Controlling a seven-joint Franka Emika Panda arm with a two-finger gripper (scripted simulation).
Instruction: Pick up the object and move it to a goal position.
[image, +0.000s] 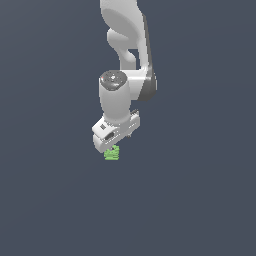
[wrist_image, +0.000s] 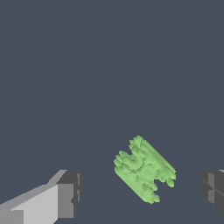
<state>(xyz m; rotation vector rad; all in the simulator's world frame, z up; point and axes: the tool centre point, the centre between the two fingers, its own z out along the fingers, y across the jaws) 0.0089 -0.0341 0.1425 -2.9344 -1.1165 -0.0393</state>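
You've got one flat, dark slate-grey surface (image: 55, 200) filling both views, no edges or markings visible. Only one thing shows on or near it: the small light-green ridged block (image: 112, 153), seen in the wrist view (wrist_image: 144, 169) lying skewed. Can't tell if it's resting on the surface or lifted.

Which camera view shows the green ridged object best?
The wrist view: the green object appears large and unobstructed between the open gripper's fingers. In the exterior view it is tiny, partly hidden below the gripper.

The white arm (image: 125, 75) reaches straight down, its claw (wrist_image: 140, 192) spread wide with both fingers (wrist_image: 68, 192) apart.
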